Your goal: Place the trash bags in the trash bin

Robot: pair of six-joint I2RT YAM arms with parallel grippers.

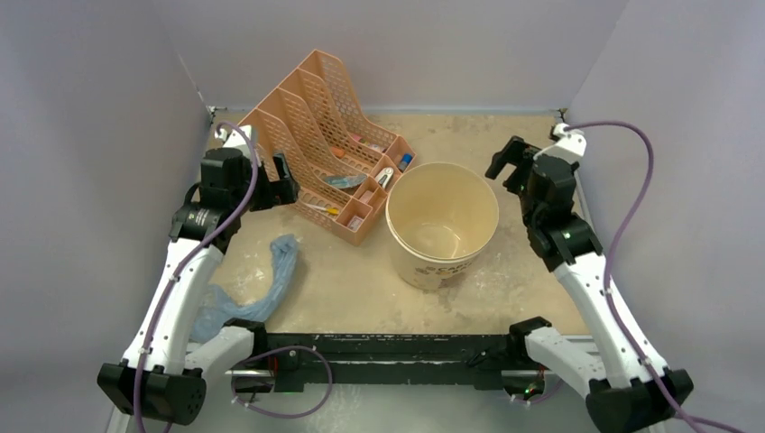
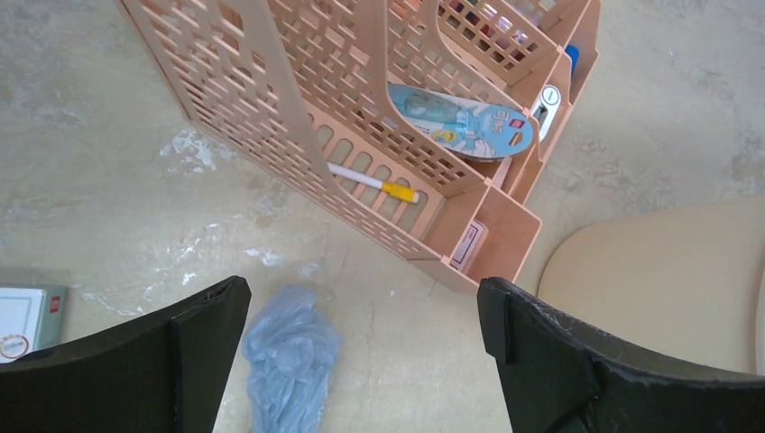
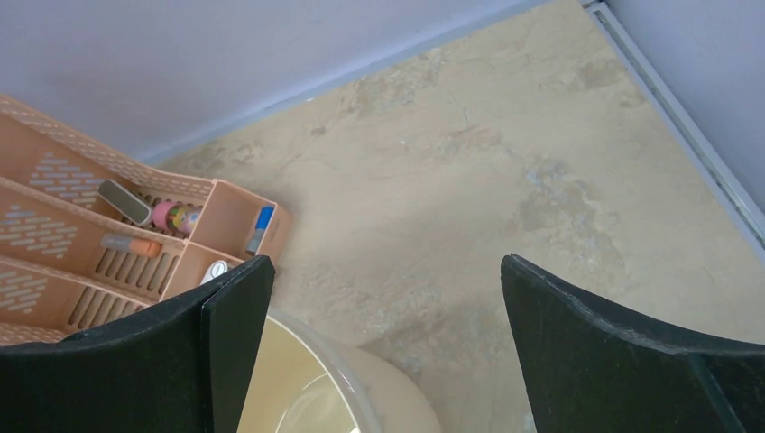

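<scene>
A limp light-blue trash bag (image 1: 262, 289) lies on the table at the front left, partly under my left arm. It also shows in the left wrist view (image 2: 289, 361), below my jaws. The cream trash bin (image 1: 442, 224) with brown lettering stands upright and empty at the table's middle; its rim shows in the right wrist view (image 3: 316, 379) and its side in the left wrist view (image 2: 659, 280). My left gripper (image 1: 280, 180) is open and empty, above the table beside the organizer. My right gripper (image 1: 505, 162) is open and empty, just right of the bin's far rim.
An orange mesh file organizer (image 1: 316, 135) with pens and small items stands at the back left, close to the bin. A small pale box (image 2: 23, 316) lies left of the bag. Grey walls enclose the table on three sides.
</scene>
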